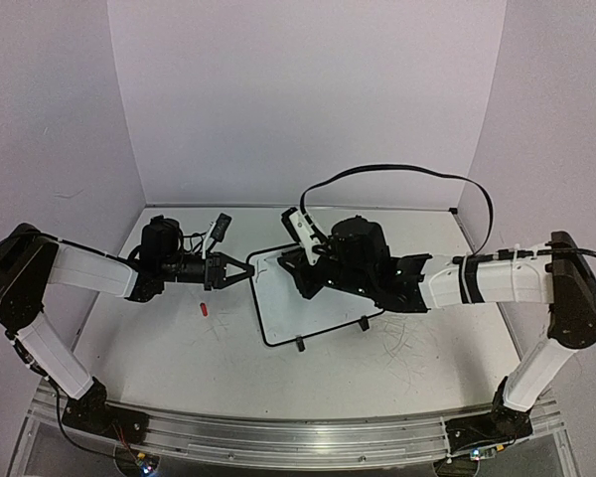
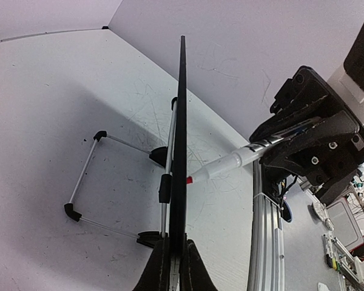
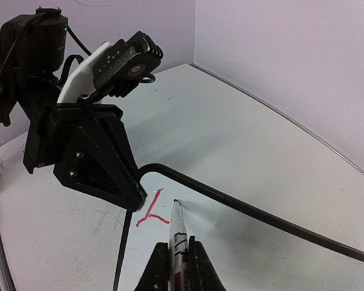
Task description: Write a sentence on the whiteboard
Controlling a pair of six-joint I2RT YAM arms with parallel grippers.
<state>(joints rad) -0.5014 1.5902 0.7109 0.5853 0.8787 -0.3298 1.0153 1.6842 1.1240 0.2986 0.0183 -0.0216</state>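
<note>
The whiteboard point(image 1: 313, 303) stands tilted at the table's middle; the left wrist view shows it edge-on point(image 2: 182, 121). My left gripper point(image 2: 176, 245) is shut on its left edge, also seen from above point(image 1: 240, 270). My right gripper point(image 3: 179, 245) is shut on a white marker point(image 3: 178, 233), whose tip rests on the board's white face point(image 3: 242, 242). The sentence is only a few red strokes point(image 3: 150, 213) near the board's top left corner, beside my left gripper point(image 3: 97, 160). The marker's red tip point(image 2: 189, 179) touches the board.
A small red cap point(image 1: 204, 308) lies on the table left of the board. The board's wire stand point(image 2: 85, 182) spreads out behind it. An aluminium rail point(image 1: 298, 437) runs along the near edge. A black cable point(image 1: 397, 171) arcs over the right arm.
</note>
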